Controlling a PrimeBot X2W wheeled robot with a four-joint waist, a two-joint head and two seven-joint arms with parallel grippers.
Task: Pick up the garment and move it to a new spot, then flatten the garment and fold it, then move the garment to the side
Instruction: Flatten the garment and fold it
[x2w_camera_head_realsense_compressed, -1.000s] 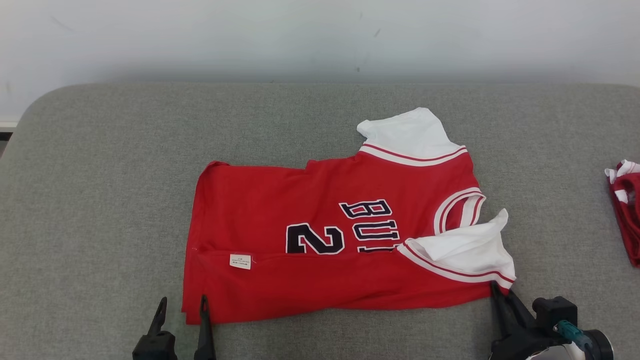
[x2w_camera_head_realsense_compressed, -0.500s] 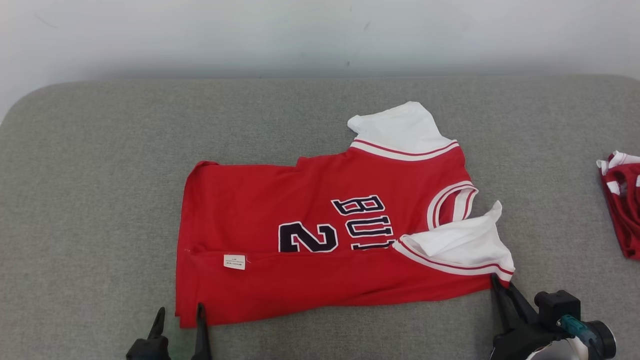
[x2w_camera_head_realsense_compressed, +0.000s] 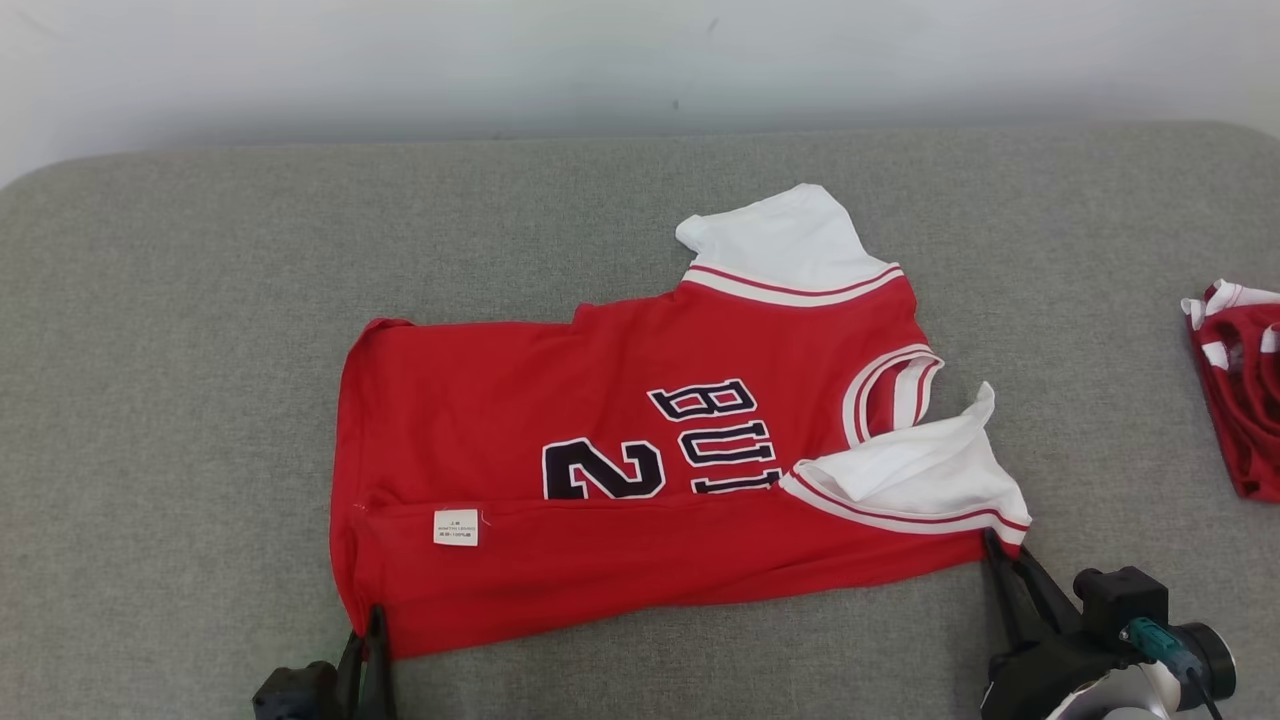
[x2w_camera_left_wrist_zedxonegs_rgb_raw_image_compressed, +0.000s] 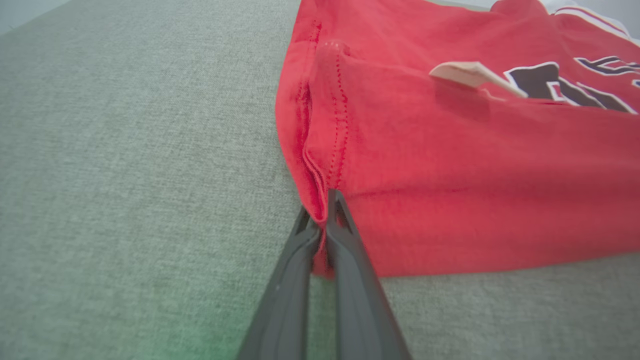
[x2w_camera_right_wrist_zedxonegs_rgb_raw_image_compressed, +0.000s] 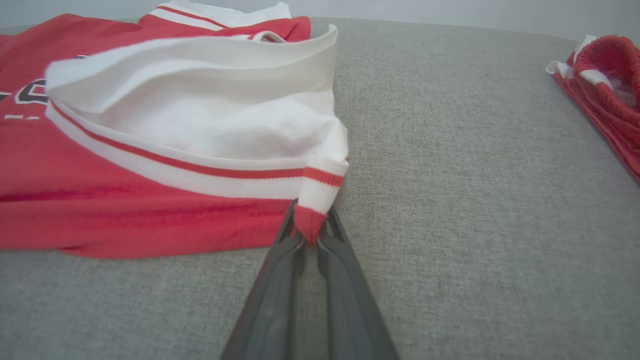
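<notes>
Pinching the garment (x2w_camera_head_realsense_compressed: 480, 420), jaws clamped tight: left on hem corner (x2w_camera_left_wrist_zedxonegs_rgb_raw_image_compressed: 316, 197), right on sleeve edge (x2w_camera_right_wrist_zedxonegs_rgb_raw_image_compressed: 320, 187).

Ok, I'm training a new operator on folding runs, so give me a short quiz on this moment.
1. True or false: the left gripper has its fingers shut on the near hem corner of the jersey.
2. Which part does the right gripper pinch? A) the collar B) the corner beside the white sleeve C) the label
3. What lies at the right edge of the grey surface?
Key: 1 true; 2 B; 3 a second red and white garment.
</notes>
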